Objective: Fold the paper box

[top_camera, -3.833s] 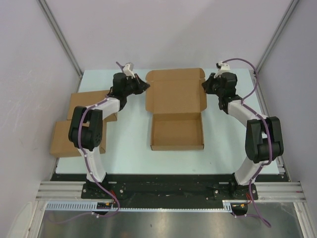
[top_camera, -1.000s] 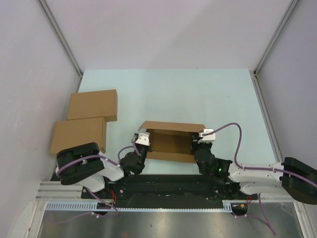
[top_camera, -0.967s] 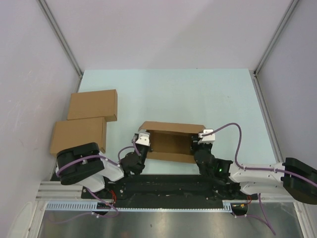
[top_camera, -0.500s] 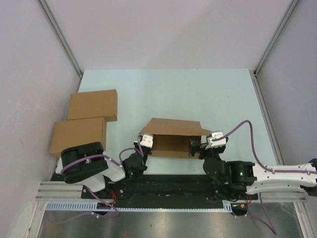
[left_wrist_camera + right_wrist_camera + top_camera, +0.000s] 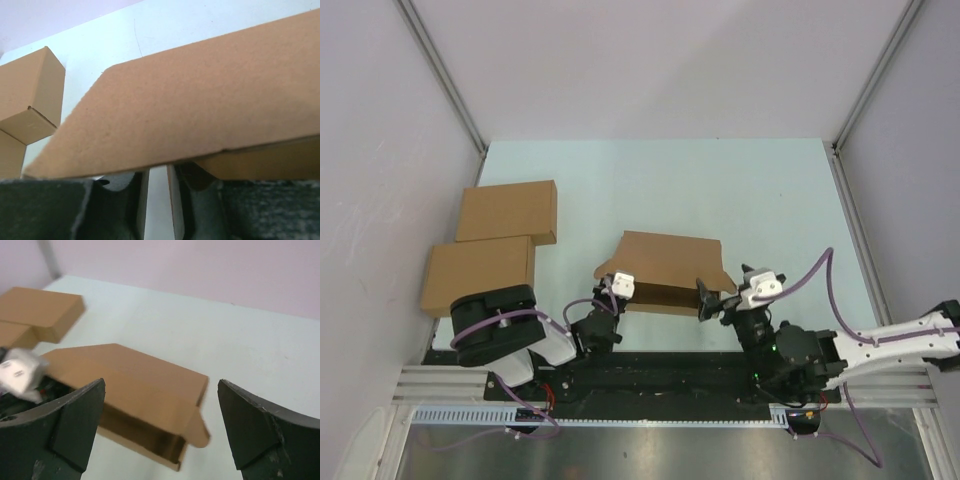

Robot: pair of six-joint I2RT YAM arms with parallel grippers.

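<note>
Two arms lying low, reaching forward | left end effector (image 5: 158, 172) at paper box (image 5: 665, 262) near-left corner, fingers slightly apart, nothing between | right end effector (image 5: 722, 288) off its near-right corner, spread wide, holding nothing | one paper box on table (image 5: 740, 190), lid tilted over tray | two closed cardboard boxes (image 5: 507, 211) left of it

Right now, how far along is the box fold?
Done: paper box has its walls up and lid tilted partway down over them. In hand: right gripper jaws open, holding nothing; left gripper under the lid edge, grip unclear. Left: lid front gapes, side tab untucked.
</note>
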